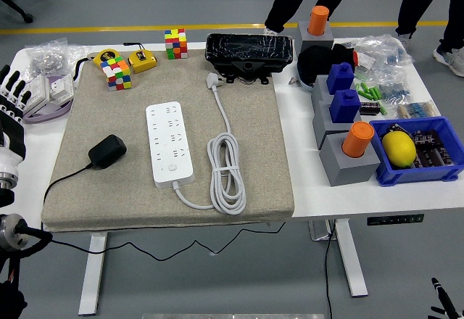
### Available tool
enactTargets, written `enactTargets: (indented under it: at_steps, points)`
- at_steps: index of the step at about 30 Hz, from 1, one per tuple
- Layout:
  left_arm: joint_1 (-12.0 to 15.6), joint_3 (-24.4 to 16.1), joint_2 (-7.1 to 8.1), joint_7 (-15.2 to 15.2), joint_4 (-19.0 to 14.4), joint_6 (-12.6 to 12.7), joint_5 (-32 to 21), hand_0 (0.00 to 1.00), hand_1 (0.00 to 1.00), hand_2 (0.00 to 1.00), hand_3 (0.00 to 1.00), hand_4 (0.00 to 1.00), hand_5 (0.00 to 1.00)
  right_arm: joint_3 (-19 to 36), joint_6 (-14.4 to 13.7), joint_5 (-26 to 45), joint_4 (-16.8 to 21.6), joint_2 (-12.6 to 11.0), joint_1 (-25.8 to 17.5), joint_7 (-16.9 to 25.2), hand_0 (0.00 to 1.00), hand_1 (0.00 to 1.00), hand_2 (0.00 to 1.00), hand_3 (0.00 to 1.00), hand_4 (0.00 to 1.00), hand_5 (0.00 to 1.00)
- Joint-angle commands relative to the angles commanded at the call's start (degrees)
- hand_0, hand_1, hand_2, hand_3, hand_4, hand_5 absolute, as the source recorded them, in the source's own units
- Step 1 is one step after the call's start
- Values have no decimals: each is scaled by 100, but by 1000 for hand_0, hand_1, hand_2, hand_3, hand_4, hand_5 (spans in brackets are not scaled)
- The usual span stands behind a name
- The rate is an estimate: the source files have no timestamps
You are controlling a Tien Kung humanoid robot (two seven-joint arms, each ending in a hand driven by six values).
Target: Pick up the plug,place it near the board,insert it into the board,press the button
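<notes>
A black plug point(107, 150) lies on the left part of the beige mat point(254, 138), its thin black cord running off the mat's left edge. To its right lies the white power board point(170, 142), lengthwise, with its button point(172, 166) near the front end and its white cable point(227, 174) coiled beside it. My left hand point(13, 93) stands at the picture's far left edge, fingers spread upward and holding nothing, well left of the plug. Only a black sliver of my right hand point(442, 301) shows in the bottom right corner, below the table.
Two colour cubes point(116, 71), a yellow tape measure point(142, 61) and a black box point(249, 52) line the mat's back edge. Grey blocks with orange and blue pegs point(350, 148) and a blue bin point(417, 152) fill the right side. Two people stand behind the table.
</notes>
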Motion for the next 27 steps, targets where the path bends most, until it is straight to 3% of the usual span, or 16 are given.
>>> enactTargets:
  at_steps: [27]
  points:
    - [96,17,44,60,-99,59,251,786,789,769,773,998,990,-78,26,-58,0,32,-52,-25,943,819,747,775,998,998]
